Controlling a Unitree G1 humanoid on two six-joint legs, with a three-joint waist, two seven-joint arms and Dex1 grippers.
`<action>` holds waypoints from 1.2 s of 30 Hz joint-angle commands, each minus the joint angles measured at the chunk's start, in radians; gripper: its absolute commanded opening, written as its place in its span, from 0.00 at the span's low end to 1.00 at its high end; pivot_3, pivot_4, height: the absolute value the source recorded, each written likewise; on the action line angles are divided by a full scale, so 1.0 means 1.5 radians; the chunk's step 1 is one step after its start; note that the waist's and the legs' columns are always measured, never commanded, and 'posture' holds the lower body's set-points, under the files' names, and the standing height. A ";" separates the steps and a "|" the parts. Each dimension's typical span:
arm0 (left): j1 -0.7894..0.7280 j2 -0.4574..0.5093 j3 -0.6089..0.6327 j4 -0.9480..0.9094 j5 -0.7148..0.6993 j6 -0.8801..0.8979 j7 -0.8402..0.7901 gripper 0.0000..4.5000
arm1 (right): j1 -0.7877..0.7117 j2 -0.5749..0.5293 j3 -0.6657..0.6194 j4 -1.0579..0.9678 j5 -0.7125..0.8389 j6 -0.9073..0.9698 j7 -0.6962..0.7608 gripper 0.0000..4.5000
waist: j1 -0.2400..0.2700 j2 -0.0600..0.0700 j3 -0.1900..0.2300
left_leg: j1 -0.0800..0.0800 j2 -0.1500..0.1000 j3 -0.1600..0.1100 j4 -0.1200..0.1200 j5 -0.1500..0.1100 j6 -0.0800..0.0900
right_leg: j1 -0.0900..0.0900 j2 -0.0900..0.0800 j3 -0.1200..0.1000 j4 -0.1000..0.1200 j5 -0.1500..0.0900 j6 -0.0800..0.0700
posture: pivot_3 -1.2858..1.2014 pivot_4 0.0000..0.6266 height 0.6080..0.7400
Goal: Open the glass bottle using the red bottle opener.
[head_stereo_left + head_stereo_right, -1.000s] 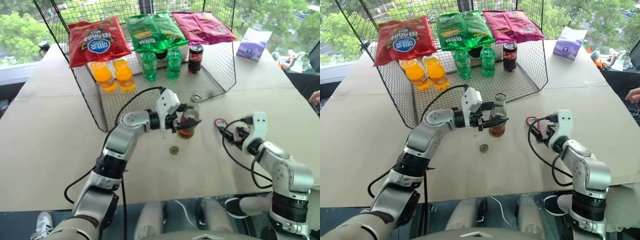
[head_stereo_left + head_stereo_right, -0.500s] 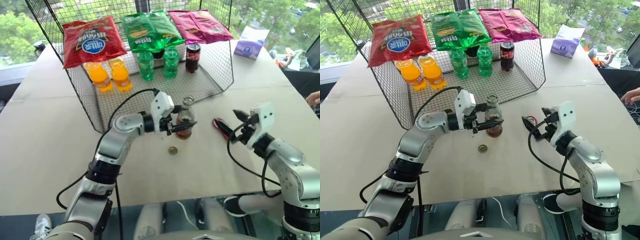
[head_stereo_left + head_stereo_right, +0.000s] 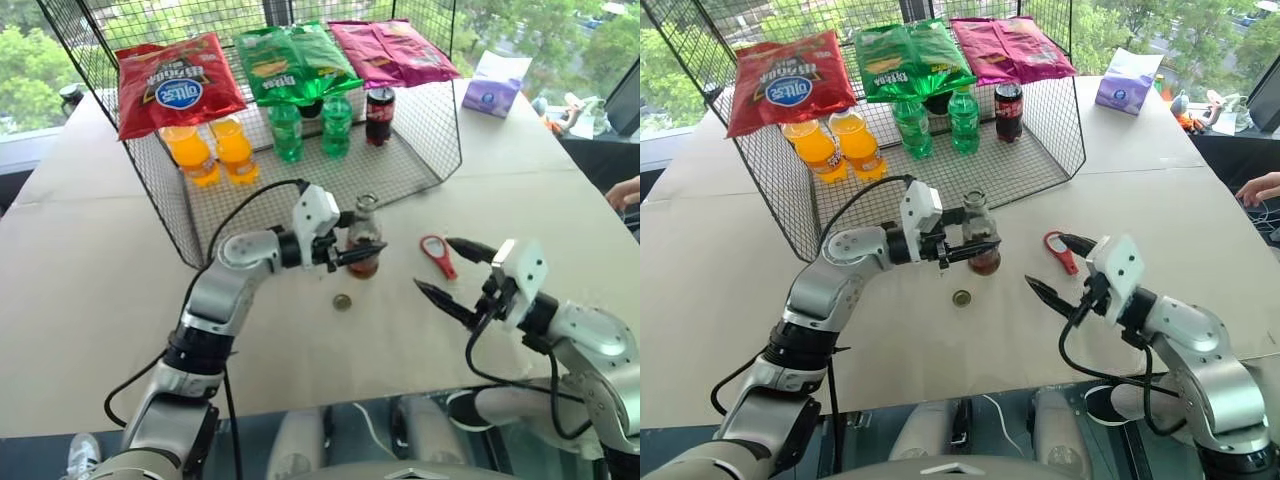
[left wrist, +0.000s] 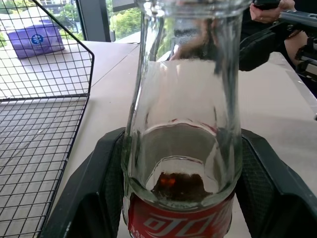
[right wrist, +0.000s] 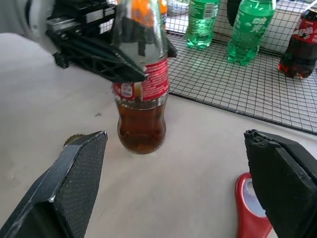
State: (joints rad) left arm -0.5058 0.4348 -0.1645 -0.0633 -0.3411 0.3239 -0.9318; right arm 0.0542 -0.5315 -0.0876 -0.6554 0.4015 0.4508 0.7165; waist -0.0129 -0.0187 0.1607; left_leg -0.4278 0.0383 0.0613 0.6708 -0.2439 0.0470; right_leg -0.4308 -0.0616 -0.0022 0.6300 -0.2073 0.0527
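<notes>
The glass bottle (image 3: 364,238) stands upright on the table in front of the wire basket, with dark cola low in it and a red label. Its mouth is bare. My left gripper (image 3: 352,254) is shut on the bottle at label height, its black fingers (image 4: 89,193) pressed against both sides. The red bottle opener (image 3: 436,255) lies flat on the table to the right of the bottle (image 5: 141,99). My right gripper (image 3: 431,262) hovers just on the near side of the opener (image 5: 250,210), open wide, with nothing between its fingers (image 5: 74,183).
A loose metal cap (image 3: 343,301) lies on the table in front of the bottle. The wire basket (image 3: 420,175) behind holds chip bags, orange and green bottles and a dark cola drink (image 3: 379,103). A purple tissue pack (image 3: 492,90) sits far right. A person's hand (image 3: 625,190) shows at the right edge.
My right gripper has drawn back towards me, risen and rolled, still open; the opener stays on the table. The left gripper keeps its hold on the bottle. The camera has shifted.
</notes>
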 commanded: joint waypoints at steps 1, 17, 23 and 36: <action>0.008 0.016 0.024 -0.009 0.000 0.004 0.007 0.53 | 0.023 -0.018 -0.036 -0.046 0.018 -0.032 0.007 0.99 | 0.001 0.000 0.000 | 0.000 0.000 0.000 0.000 0.000 0.000 | 0.000 0.000 0.000 0.000 0.000 0.000 | 0.52 0.24 1.00; 0.012 0.030 0.027 -0.017 -0.024 0.003 -0.013 0.99 | 0.085 -0.045 -0.080 -0.095 0.053 -0.048 -0.004 1.00 | 0.006 0.000 0.000 | 0.000 0.000 0.000 0.000 0.000 0.000 | 0.000 0.000 0.000 0.000 0.000 -0.001 | 0.52 0.24 1.00; 0.014 0.031 0.030 -0.023 -0.025 0.002 -0.016 0.99 | 0.077 -0.050 -0.071 -0.086 0.047 -0.049 -0.007 1.00 | 0.017 0.000 0.000 | -0.001 0.000 0.000 0.001 0.000 0.000 | 0.000 0.000 0.000 0.000 0.000 -0.001 | 0.52 0.24 1.00; 0.076 0.079 0.096 -0.080 -0.105 0.067 -0.050 0.99 | 0.104 -0.062 -0.095 -0.092 0.050 -0.036 -0.019 1.00 | 0.017 0.000 0.000 | 0.000 0.000 0.000 0.001 0.000 0.000 | 0.000 0.000 0.000 0.000 0.001 -0.001 | 0.52 0.24 1.00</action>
State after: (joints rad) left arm -0.4056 0.5339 -0.0640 -0.1331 -0.4643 0.4127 -0.9918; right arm 0.2004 -0.6164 -0.1875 -0.7647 0.4689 0.4053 0.6959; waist 0.0119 -0.0189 0.1607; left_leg -0.4284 0.0382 0.0615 0.6724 -0.2439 0.0469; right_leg -0.4305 -0.0610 -0.0017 0.6306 -0.2065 0.0517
